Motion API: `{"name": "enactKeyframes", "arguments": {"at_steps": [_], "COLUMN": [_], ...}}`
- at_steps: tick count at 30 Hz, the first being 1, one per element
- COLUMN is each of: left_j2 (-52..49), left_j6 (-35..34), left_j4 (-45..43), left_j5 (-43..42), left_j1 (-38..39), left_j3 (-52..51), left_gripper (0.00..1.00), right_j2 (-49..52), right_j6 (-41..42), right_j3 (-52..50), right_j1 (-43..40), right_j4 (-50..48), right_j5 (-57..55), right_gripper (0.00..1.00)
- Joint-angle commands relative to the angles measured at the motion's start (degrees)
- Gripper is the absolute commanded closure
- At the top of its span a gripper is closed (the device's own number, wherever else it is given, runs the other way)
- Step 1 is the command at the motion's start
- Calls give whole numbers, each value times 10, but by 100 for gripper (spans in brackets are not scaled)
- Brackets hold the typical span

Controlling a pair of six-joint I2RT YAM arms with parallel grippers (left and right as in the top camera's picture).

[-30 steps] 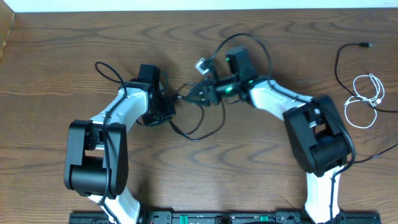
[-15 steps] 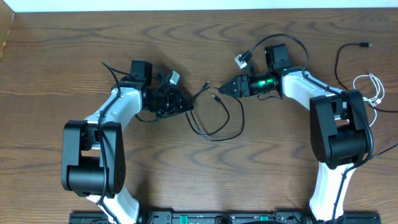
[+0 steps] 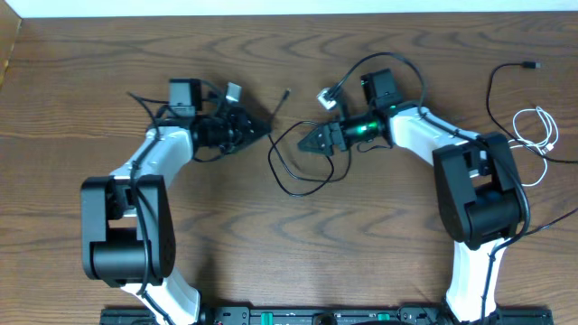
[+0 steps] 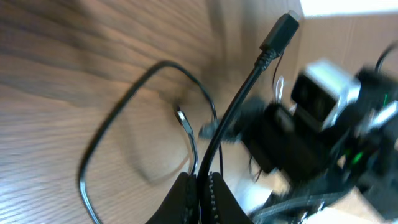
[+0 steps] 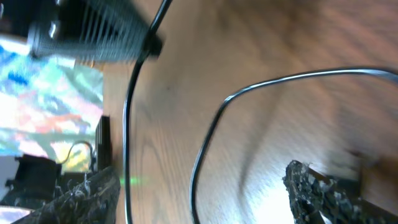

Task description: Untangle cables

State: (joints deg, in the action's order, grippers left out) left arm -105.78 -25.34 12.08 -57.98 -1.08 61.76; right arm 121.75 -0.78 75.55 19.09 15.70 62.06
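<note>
My left gripper (image 3: pixel 259 131) (image 4: pixel 200 186) is shut on a black cable (image 4: pixel 233 112). That cable's plug end (image 4: pixel 281 30) (image 3: pixel 285 93) sticks up past the fingers. The rest of it lies as a loop (image 3: pixel 298 171) on the table in the middle. Over the right side of this loop, my right gripper (image 3: pixel 310 143) (image 5: pixel 199 196) stands open wide. Two strands of the black cable (image 5: pixel 202 155) run between its fingers (image 5: pixel 311 186), apart from both. At the far right lie a coiled white cable (image 3: pixel 533 144) and another black cable (image 3: pixel 502 76).
The wooden table (image 3: pixel 289 244) ends at a pale wall along the back. Thick black arm cables arch above each wrist, the right one (image 3: pixel 388 59) above the right gripper. A dark rail (image 3: pixel 298 316) runs along the front edge.
My right gripper has opened wide over the loop. My left gripper has moved up and toward the back of the table with the black cable, lifting its plug end.
</note>
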Motion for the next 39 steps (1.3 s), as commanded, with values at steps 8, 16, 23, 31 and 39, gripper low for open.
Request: {"name": "enactKeyframes", "arguments": {"at_steps": [8, 16, 23, 31, 39], "left_j2": [-8, -8, -9, -9, -9], "left_j6": [13, 13, 13, 13, 13], "left_j4": [67, 74, 97, 110, 125], "left_j5": [176, 292, 340, 341, 340], "left_j1": [-39, -39, -39, -39, -19], "left_j3": [8, 7, 7, 6, 6], "left_gripper": [92, 92, 93, 91, 87], "right_j2": [-8, -8, -8, -81, -107], "right_j6": [-36, -36, 9, 44, 152], "right_j3": [0, 0, 0, 1, 1], "right_j1": [34, 46, 56, 88, 121], "right_j4": [-7, 6, 4, 1, 95], "right_j5": [-47, -118, -181, -225, -544], "right_gripper": [18, 19, 26, 20, 18]}}
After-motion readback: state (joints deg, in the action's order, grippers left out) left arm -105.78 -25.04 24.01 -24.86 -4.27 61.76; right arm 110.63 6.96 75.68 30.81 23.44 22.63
